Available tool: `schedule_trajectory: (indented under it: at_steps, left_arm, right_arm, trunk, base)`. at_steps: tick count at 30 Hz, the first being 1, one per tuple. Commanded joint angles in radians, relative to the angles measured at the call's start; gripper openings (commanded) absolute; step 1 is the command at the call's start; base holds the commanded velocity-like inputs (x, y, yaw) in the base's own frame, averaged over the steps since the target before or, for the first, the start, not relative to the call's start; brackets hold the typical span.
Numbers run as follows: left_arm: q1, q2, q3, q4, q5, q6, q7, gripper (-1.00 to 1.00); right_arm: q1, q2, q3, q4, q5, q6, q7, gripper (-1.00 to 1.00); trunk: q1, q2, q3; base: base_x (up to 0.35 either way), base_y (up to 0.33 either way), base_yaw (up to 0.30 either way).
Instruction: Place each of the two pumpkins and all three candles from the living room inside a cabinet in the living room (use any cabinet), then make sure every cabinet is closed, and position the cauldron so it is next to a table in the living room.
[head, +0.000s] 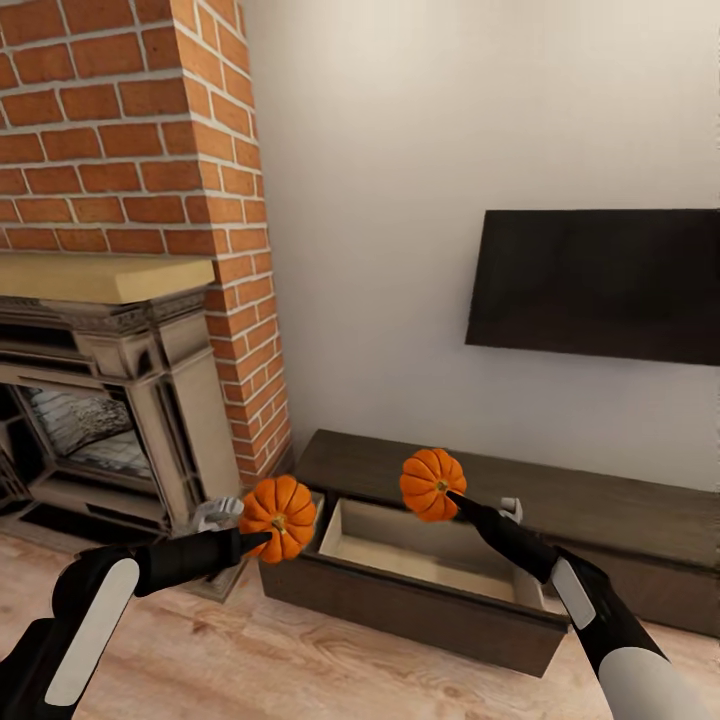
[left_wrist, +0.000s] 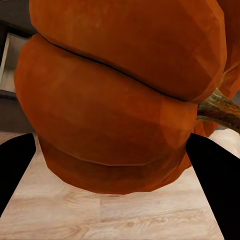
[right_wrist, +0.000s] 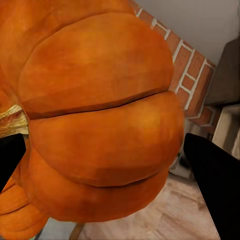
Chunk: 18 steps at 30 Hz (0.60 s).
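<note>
— What's at the left?
— The left gripper is clamped on a pumpkin, held above the floor beside the brick fireplace.
— And to the right?
— The right gripper grips the second pumpkin over the cabinet and its open drawer.

Pumpkins: orange, ribbed, matt skin; dry tan stems.
Cabinet: dark brown wood, matt; open drawer lined in pale wood.
Floor: light wood planks, visible grain.
Chimney breast: rough red brick.
TV: smooth black panel.
</note>
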Motion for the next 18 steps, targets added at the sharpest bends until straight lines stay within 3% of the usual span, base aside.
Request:
schedule_trajectory:
  at_steps: [1,18]
  left_arm:
    - [-0.001,0.000,0.001,-0.001,-0.005,0.004,-0.009,-1.00]
    - [-0.001,0.000,0.001,-0.001,-0.005,0.004,-0.009,-1.00]
  right_arm:
    - [-0.001,0.000,-0.002,0.000,-0.012,0.010,0.001,-1.00]
    - [-0.001,0.001,0.000,-0.001,-0.012,0.011,0.001,-1.00]
  trunk:
    - [0.000,-0.001,-0.001]
    - [0.000,-0.001,0.000]
  base:
    - [0.218,-0.166,-0.058]
    - [0.228,-0.185,-0.008]
